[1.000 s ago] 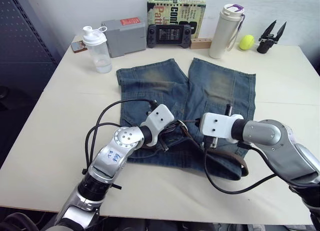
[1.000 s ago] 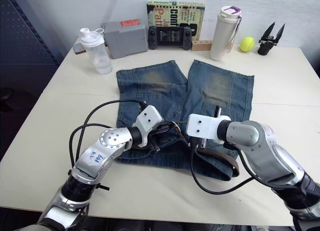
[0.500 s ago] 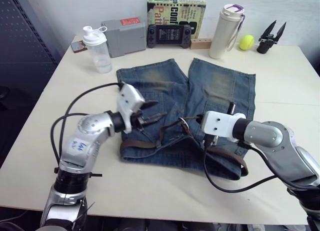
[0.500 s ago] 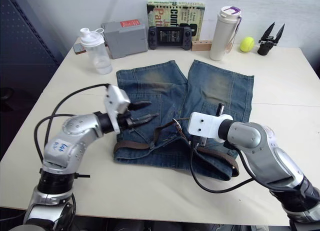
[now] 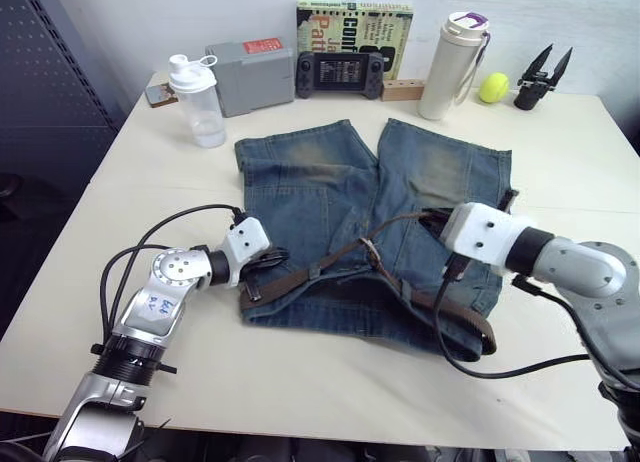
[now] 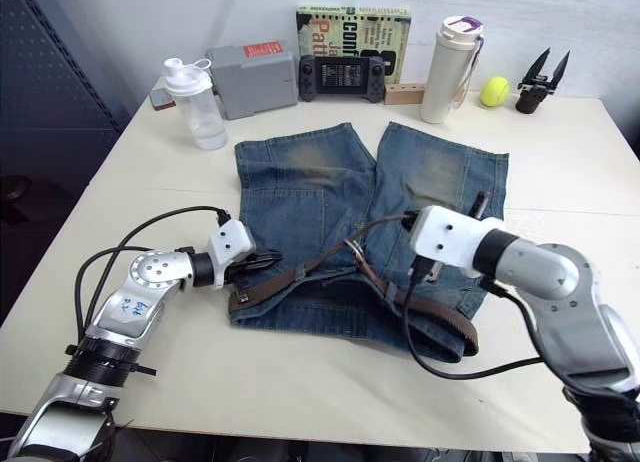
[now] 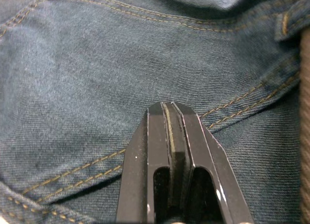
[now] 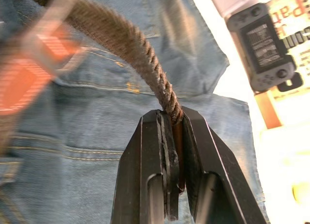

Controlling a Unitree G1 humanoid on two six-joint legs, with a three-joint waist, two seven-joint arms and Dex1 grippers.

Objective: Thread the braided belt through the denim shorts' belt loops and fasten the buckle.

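Note:
The denim shorts (image 5: 300, 182) lie flat on the table, waistband toward me. Along the waistband runs the braided belt (image 5: 300, 278), dark brown. It wraps round the shorts' left edge, and its far part curves round the right hip (image 5: 480, 332). A small metal piece, probably the buckle (image 5: 368, 249), sits mid-waist where a strand rises off the cloth. My right gripper (image 5: 428, 219) is shut on that strand (image 8: 131, 44) and holds it above the right leg. My left gripper (image 5: 272, 255) is shut and empty, low over the denim (image 7: 97, 88) near a belt loop (image 7: 290, 21).
Along the back edge stand a shaker bottle (image 5: 200, 100), a grey box (image 5: 248, 74), a game controller (image 5: 337, 72), a book (image 5: 352, 22), a white bottle (image 5: 452, 64), a tennis ball (image 5: 492, 86) and a spare black gripper (image 5: 540, 74). Bare table (image 5: 330, 392) lies before the shorts.
My left gripper let go at mid-waist, swung out leftward, closed, and dropped to the shorts' left edge. My right gripper moved up and right, pulling the belt strand with it.

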